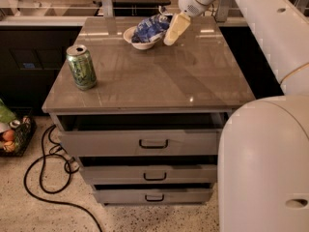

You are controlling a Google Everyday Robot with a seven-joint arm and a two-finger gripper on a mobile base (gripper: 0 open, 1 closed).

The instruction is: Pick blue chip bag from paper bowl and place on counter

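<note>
- Camera view: a grey-brown counter (159, 76) tops a cabinet, seen from the front and above.
- A cream bowl (136, 43) sits near the counter's back edge, roughly at the middle.
- The blue bag (149, 28) lies in the bowl, crumpled, its right end sticking out over the bowl's right rim.
- The gripper (171, 35) hangs just right of the bowl, tilted down and leftward, its cream tip close beside the bag's right end; whether they touch cannot be told, but the gripper is wide open.
- The white arm (260, 28) runs from the gripper away to the right of the bowl.
- A green can (81, 67) stands upright well apart from the bowl, front-left of it.
- Below the bowl's counter, the top drawer (145, 141) stands slightly open.
</note>
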